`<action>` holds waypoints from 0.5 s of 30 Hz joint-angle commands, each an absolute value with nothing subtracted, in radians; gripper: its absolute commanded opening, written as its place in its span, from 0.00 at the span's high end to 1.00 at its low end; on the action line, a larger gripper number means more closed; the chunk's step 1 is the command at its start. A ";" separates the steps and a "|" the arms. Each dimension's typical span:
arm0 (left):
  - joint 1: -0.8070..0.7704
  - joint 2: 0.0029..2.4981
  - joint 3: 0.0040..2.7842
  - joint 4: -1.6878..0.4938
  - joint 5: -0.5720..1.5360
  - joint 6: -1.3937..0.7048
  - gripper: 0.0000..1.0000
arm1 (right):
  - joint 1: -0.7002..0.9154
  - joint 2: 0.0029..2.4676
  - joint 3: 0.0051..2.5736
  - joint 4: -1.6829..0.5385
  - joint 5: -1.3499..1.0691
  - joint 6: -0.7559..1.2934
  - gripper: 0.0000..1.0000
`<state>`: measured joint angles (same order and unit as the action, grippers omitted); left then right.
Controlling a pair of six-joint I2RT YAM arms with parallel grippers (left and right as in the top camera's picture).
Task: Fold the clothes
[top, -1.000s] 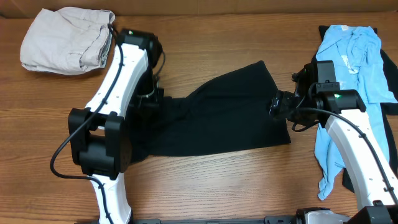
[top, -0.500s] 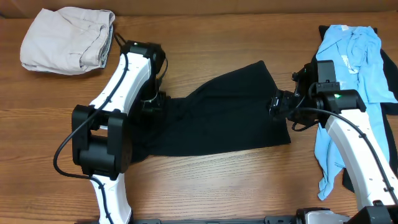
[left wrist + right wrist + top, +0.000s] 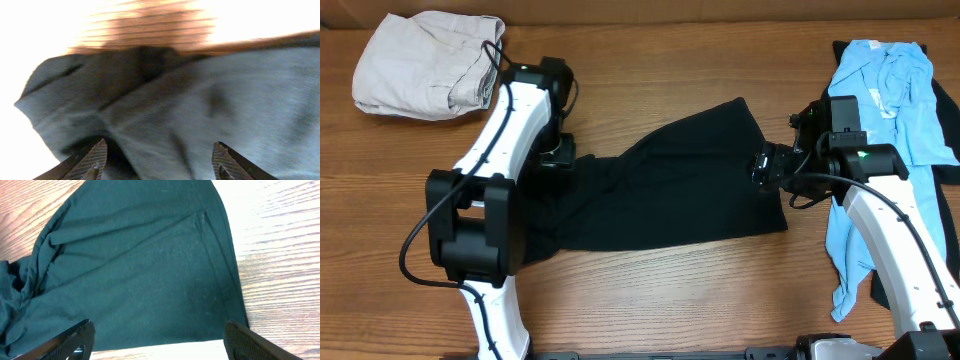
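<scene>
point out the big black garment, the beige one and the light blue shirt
plain black fabric garment [image 3: 680, 185], overhead view, middle of the spread cloth
beige fabric garment [image 3: 420, 65], overhead view, centre of the bundle
light blue fabric shirt [image 3: 910, 90], overhead view, upper body of the shirt

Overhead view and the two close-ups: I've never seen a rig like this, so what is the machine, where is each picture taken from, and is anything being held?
The machine is two white robot arms at a wooden table: a left arm and a right arm. One picture looks straight down from above. The other two come from a small camera on each wrist, so the dark tips at the bottom edge are that arm's own pincer.

A black garment is spread in the middle of the table, a beige garment lies at the far left corner, and a light blue shirt lies on the right.

The left pincer and the right pincer both stand open over the black cloth. Neither holds anything.
</scene>
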<state>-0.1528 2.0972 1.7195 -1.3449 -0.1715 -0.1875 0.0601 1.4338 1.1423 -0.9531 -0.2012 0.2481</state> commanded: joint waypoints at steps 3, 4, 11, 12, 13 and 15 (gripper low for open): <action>-0.129 2.116 1.734 -1.332 -0.213 -0.218 0.32 | 0.064 1.442 1.149 -0.946 -0.191 0.231 0.14; -0.130 2.120 1.734 -1.330 -0.213 -0.218 0.32 | 0.064 1.443 1.149 -0.947 -0.191 0.231 0.14; -0.130 2.121 1.734 -1.273 -0.192 -0.225 0.36 | 0.064 1.465 1.145 -0.944 -0.191 0.227 0.14; -0.130 2.121 1.731 -1.268 -0.181 -0.225 0.36 | 0.064 1.468 1.145 -0.944 -0.191 0.227 0.14; -0.130 2.121 1.728 -1.265 -0.169 -0.223 0.34 | 0.064 1.472 1.145 -0.945 -0.192 0.227 0.14; -0.131 2.121 1.714 -1.264 -0.160 -0.201 0.33 | 0.064 1.476 1.145 -0.944 -0.192 0.228 0.14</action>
<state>-0.1291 2.1040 1.7195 -1.2667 -0.1875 -0.2077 0.0597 1.4654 1.1423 -0.9501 -0.2016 0.2344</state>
